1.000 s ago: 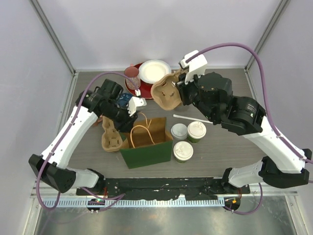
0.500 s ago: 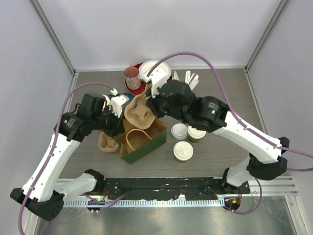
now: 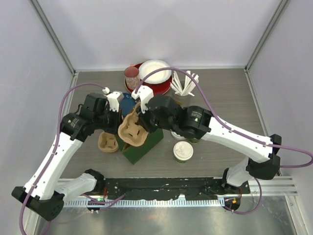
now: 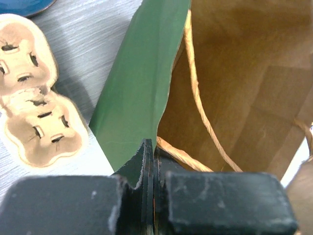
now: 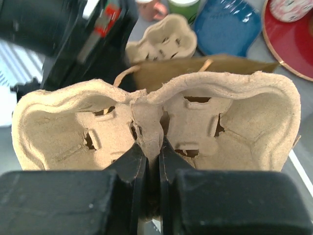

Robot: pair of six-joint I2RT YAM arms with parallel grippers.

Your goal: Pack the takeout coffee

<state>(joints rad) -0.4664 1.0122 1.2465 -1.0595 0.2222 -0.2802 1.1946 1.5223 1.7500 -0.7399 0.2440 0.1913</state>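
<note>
Top external view shows the lidded coffee cup (image 3: 183, 151) near the worktop's (image 3: 230, 98) front edge, just right of the green paper bag (image 3: 142, 149) — upright, sip lid up, long axis vertical. My left gripper (image 4: 152, 147) is clamped on the bag's rim. My right gripper (image 5: 148, 147) pinches the centre ridge of a pulp cup carrier (image 5: 230, 122) over the bag's mouth. I judge the carrier could snag the rope handle (image 4: 195, 98) or the rim and tip the bag — or the thin paper could tear at the left pinch.
</note>
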